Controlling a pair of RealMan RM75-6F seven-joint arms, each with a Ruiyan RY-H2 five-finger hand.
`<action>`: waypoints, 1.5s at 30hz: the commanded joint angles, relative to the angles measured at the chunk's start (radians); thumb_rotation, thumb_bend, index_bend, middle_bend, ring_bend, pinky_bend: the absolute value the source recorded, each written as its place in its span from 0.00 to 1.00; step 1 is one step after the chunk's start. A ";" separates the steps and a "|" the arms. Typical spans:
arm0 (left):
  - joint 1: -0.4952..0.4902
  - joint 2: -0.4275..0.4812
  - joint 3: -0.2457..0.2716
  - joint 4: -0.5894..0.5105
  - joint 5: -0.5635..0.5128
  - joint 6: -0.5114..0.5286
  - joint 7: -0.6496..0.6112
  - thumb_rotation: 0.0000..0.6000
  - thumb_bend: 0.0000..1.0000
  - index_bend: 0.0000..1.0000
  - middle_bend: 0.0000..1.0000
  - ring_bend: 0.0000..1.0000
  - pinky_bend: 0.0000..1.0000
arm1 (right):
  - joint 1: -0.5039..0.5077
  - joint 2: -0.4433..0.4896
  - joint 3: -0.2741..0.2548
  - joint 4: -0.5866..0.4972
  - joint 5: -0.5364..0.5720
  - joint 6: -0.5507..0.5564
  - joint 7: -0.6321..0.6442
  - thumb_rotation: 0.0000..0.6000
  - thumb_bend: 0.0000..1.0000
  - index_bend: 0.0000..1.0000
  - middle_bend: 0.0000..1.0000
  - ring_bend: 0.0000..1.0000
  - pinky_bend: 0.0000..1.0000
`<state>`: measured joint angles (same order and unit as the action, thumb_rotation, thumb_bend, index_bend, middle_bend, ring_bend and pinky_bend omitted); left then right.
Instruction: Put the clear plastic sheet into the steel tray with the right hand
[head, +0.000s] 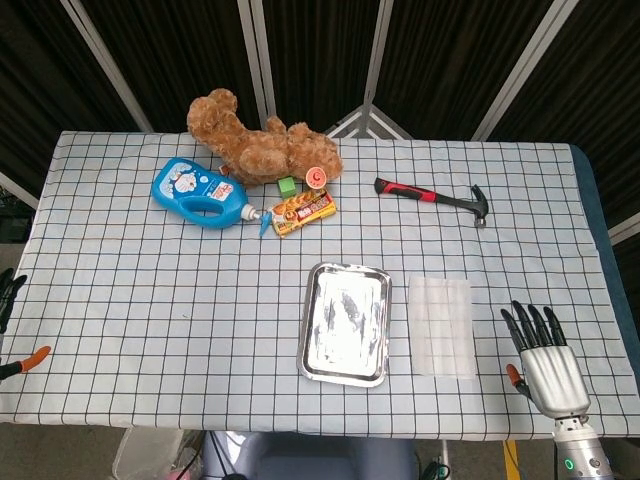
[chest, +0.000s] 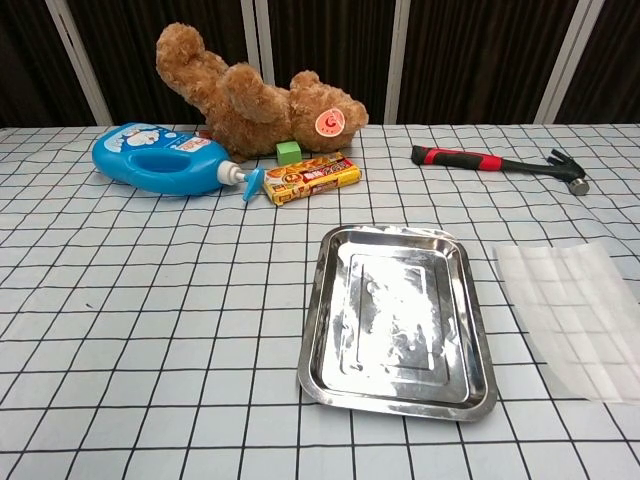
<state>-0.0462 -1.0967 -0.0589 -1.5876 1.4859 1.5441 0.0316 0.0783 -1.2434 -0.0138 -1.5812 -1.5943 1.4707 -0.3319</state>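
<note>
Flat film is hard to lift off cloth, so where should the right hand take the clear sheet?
Probably the clear plastic sheet's right long edge, reached from the right, where the right hand is open. It lies flat beside the steel tray, so pinch an edge.

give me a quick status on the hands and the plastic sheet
Right hand open, fingers spread, right of the clear plastic sheet, not touching. Sheet flat on the cloth beside the steel tray. Left hand barely in view. Nothing between sheet and tray.
</note>
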 joint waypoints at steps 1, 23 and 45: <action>0.000 -0.001 0.001 0.001 -0.001 -0.001 0.001 1.00 0.00 0.00 0.00 0.00 0.00 | -0.001 0.001 -0.002 -0.002 0.002 -0.004 0.001 1.00 0.38 0.00 0.00 0.00 0.00; -0.003 0.000 -0.004 -0.002 -0.012 -0.010 0.001 1.00 0.00 0.00 0.00 0.00 0.00 | 0.020 -0.159 -0.021 0.114 0.091 -0.149 -0.109 1.00 0.38 0.00 0.00 0.00 0.00; -0.004 -0.001 -0.006 -0.004 -0.019 -0.013 0.006 1.00 0.00 0.00 0.00 0.00 0.00 | 0.027 -0.238 -0.028 0.136 0.076 -0.148 -0.110 1.00 0.38 0.00 0.00 0.00 0.00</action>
<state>-0.0506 -1.0976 -0.0650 -1.5915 1.4667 1.5312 0.0376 0.1045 -1.4786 -0.0435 -1.4474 -1.5183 1.3209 -0.4408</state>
